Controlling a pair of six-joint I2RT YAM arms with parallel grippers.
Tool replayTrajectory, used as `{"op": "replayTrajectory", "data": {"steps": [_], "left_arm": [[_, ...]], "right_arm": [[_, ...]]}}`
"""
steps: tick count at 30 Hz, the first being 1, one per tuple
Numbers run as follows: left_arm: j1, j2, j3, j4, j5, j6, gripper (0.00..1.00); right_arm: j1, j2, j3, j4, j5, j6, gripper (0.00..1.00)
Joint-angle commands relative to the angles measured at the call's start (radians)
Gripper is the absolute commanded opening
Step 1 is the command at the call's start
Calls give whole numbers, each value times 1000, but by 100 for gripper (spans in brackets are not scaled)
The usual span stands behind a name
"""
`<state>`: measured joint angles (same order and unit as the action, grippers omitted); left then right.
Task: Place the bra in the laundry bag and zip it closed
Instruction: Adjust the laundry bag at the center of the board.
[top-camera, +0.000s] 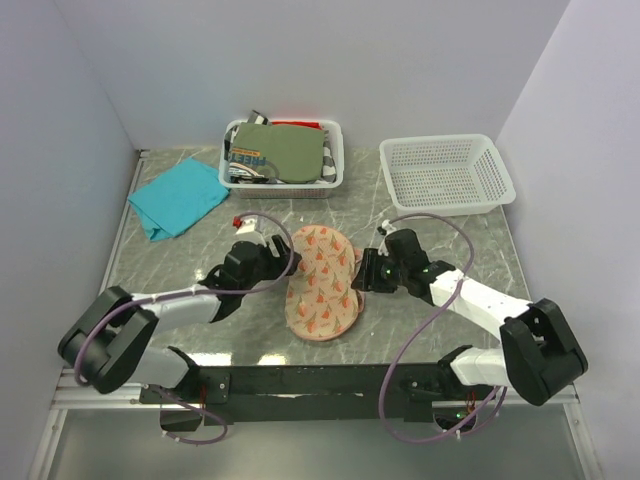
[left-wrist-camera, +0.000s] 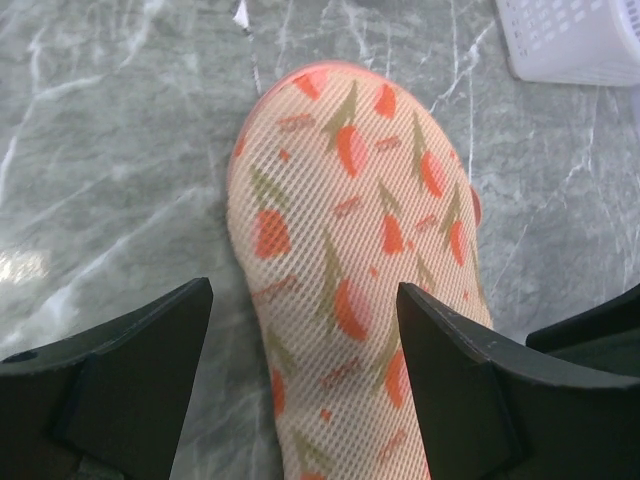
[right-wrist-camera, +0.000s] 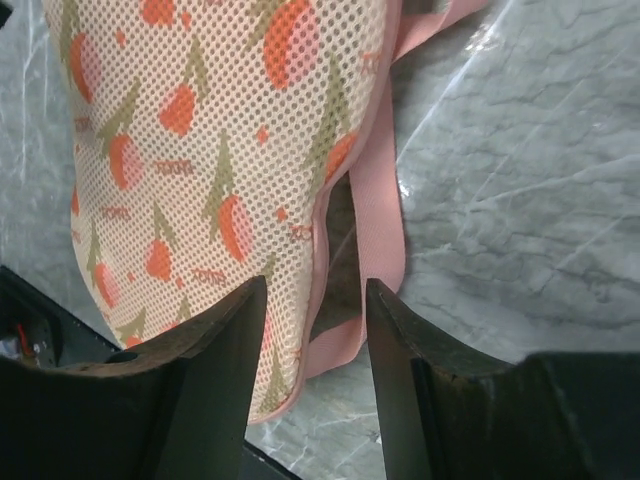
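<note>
The laundry bag (top-camera: 320, 283) lies flat at the table's middle, a two-lobed beige mesh case with orange-red print. My left gripper (top-camera: 280, 262) is at its left edge, open wide; in the left wrist view the gripper (left-wrist-camera: 305, 370) straddles that edge of the bag (left-wrist-camera: 350, 230). My right gripper (top-camera: 361, 272) is at the bag's right edge. In the right wrist view it (right-wrist-camera: 315, 345) is open around the bag's (right-wrist-camera: 200, 150) rim, where a pink band (right-wrist-camera: 380, 230) stands off with a dark gap. The bra is hidden.
A white mesh basket (top-camera: 334, 160) at the back holds an olive-green garment (top-camera: 285, 150) and other cloth. A second white basket (top-camera: 447, 172) stands back right; its corner shows in the left wrist view (left-wrist-camera: 580, 40). A teal cloth (top-camera: 178, 197) lies back left.
</note>
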<state>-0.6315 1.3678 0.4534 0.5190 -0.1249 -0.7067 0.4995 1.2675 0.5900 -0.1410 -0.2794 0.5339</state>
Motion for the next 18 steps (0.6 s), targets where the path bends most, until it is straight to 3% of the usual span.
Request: {"op": "replayTrajectory", "data": {"steps": [1,4,7,10,13,17,18], "left_arm": [[3,-123,-47,-65,-15,6,81],[3,-235,-61,-146,-30,7,83],[3,-347,-41,-239,-35,56,98],[4,-418,19,-341,-59,128,96],[38,-435,91,-385,-91,298,96],[183,-406,194,-404,-47,397,96],[223,-392,208,-409,-45,392,96]], "right_arm": [[-10,-57,48,-58,159,-32,53],[-38,-80,71,-100,224,-52,54],[-62,-106,93,-94,255,-54,55],[-78,-143,111,-75,299,-78,62],[-117,-195,116,-23,322,-141,76],[-223,-253,142,0,358,-190,84],[-240,-257,146,1,367,-201,94]]}}
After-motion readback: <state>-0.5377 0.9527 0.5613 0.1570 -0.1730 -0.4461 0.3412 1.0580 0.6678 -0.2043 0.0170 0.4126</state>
